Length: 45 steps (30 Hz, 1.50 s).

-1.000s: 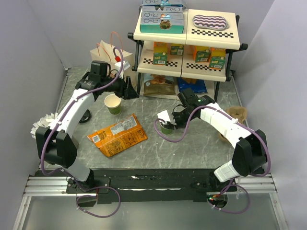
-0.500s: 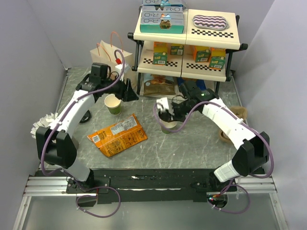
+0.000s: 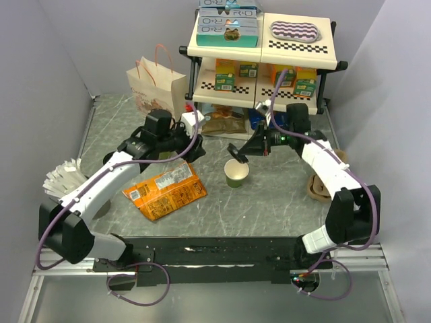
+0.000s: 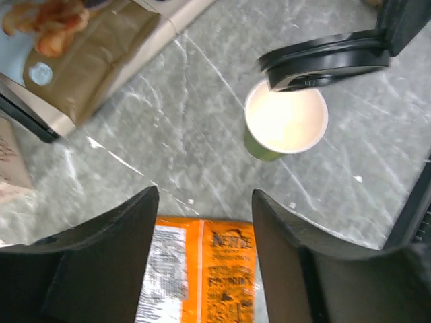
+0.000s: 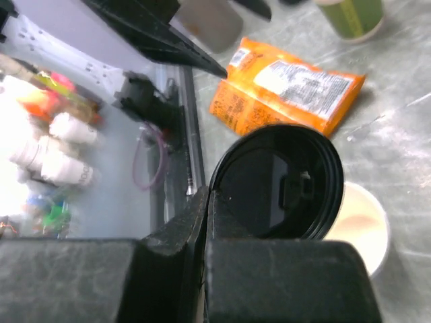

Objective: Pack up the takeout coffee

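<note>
R gripper [image 3: 246, 149] is pinched fully closed on the rim of the black lid [image 3: 237, 149], holding it tilted just over the takeout coffee cup [image 3: 236, 173]. The R wrist view shows its 2 fingers pressed flat together w/ the lid [image 5: 276, 182] sticking out past the tips and the cup partly covered beneath it. Can't tell if the lid touches the cup's rim or hangs just clear. The cup is dark green, upright, its top uncovered w/ a cream inside showing. It stands on the grey marble table [image 3: 269, 202] near the middle, in front of the 3-tier shelf [image 3: 259, 60]. L gripper [image 3: 194, 147] is open at about a mid spread w/ nothing in it. It hovers just left of the cup, above the far end of the orange snack bag [image 3: 165, 190], which lies flat. In the L wrist view the 2 dark fingers [image 4: 114, 235] stand apart, the orange bag's end shows btwn them, and the cup [image 4: 286, 124] sits beyond the tips under the lid. The paper bag [image 3: 156, 87] w/ pink handles stands upright at the back left beside the shelf, well apart from the cup. A 2nd green cup [image 5: 350, 17] shows clearly only in the R wrist view, at the top edge beyond the orange bag, its top cut off by the frame.
</note>
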### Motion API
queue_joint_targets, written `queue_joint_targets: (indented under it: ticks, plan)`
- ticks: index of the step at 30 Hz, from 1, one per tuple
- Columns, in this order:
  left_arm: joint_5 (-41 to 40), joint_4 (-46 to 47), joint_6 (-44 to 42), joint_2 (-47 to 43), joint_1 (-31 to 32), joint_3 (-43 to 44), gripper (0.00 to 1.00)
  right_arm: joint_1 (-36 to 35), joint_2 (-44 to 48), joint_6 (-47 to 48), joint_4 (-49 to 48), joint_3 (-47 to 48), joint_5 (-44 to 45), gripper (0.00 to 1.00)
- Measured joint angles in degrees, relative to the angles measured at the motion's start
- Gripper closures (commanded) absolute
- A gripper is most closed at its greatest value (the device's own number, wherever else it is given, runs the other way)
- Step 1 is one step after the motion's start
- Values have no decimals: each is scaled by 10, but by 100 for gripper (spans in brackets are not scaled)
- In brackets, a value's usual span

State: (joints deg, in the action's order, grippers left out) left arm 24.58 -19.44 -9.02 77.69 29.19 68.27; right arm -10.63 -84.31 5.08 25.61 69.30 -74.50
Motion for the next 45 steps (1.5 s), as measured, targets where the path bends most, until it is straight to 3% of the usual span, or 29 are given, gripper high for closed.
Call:
queue_joint_targets:
  ticks: [7, 10, 13, 18, 25, 30, 45]
  plan:
    - [-22, 5, -31, 48, 3, 50, 33, 30, -40, -563, -649, -203, -44, 100]
    - [-14, 14, -36, 68, 3, 60, 33, 41, -87, -734, -818, -219, -47, 100]
    - [1, 18, -40, 86, 4, 60, 32, 54, -111, -816, -896, -235, -45, 100]
    - [1, 44, -37, 114, 18, 60, 31, 60, -111, -826, -915, -245, -38, 100]
    - [2, 86, -1, 130, 42, 60, 30, 61, -81, -733, -762, -259, 17, 100]
    - [16, 99, 21, 130, 52, 60, 28, 62, -63, -698, -710, -273, 50, 100]
    - [44, 117, 42, 170, 90, 60, 28, 65, -65, -690, -676, -285, 59, 100]
